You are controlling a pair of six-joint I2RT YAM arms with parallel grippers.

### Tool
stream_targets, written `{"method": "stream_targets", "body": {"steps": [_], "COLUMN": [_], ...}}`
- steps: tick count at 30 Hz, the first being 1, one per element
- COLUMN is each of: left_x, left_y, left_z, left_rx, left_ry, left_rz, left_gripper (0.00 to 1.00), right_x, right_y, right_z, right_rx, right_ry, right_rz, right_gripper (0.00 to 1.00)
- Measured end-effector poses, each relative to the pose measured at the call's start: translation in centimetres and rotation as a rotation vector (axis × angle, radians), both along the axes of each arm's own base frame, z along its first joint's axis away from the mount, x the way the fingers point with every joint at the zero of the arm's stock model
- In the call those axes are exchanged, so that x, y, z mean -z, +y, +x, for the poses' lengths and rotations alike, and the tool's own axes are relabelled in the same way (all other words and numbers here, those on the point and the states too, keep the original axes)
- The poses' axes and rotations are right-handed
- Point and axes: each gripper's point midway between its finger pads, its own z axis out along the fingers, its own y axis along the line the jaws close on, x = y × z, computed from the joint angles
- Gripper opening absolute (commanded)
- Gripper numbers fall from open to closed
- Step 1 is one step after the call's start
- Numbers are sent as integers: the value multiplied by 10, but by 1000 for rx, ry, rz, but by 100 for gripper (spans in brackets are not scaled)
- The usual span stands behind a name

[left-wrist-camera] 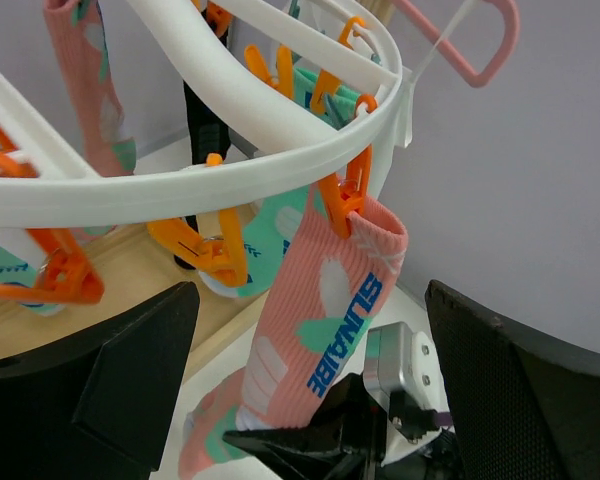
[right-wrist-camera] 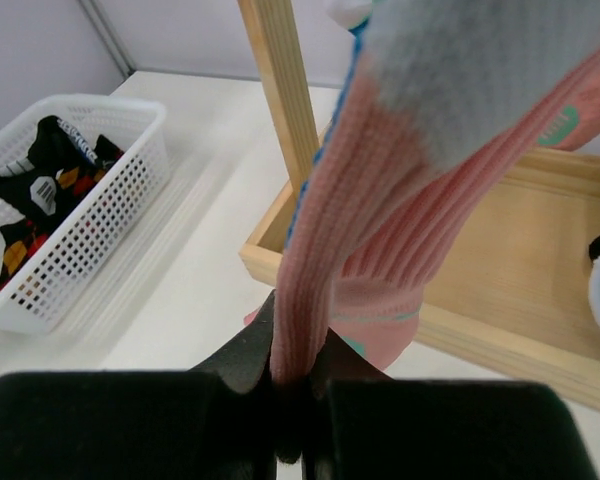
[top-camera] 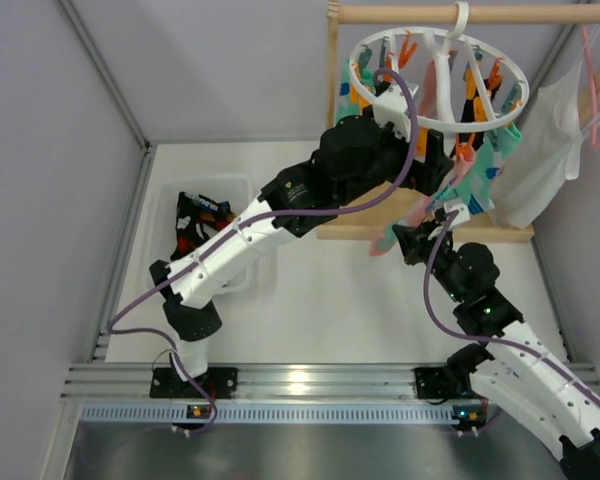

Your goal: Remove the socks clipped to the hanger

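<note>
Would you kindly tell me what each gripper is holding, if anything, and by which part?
Right gripper pinches the pink sock by its lower part; left gripper, open, holds nothing.

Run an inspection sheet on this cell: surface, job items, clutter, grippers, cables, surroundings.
Surface: white table, with a wooden tray under the rack.
Job's things: ring hanger hooked on the wooden rail. Pink sock held by an orange clip. Teal socks also clipped.
Clutter: white basket at the left, holding argyle socks.
Grippers: left gripper open, up at the ring, fingers either side of the pink sock. Right gripper shut on that sock's lower end.
Cables: purple cables along the left arm and right arm, looping loosely.
Surroundings: grey walls. Pink hanger with white garment on the same rail.
</note>
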Motion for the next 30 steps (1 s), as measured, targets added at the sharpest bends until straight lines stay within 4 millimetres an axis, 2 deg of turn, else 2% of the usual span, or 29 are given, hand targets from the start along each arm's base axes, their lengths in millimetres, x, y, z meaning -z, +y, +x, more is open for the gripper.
{"method": "stream_targets", "body": {"steps": [5,12,16,30], "left_x": [12,0,1,42], "left_y": [-17,-25,-31,-46], "left_z": [8,14,16,43], "left_rx": [2,-31,-65,-186], "left_ry": [6,-21,-31,-65], "left_rz": [13,-19,-20,78], "left_gripper": [98,95,91,81], "right_x": [5,6,11,19], "right_y": [7,11,11,12], "right_z": [-10,-18,-19,-22], "right_rx": [-58,-97,-101,-110], "right_ry": [28,41,58,85], "right_rz": [4,8,-1,-22], "right_gripper": [0,0,0,0]}}
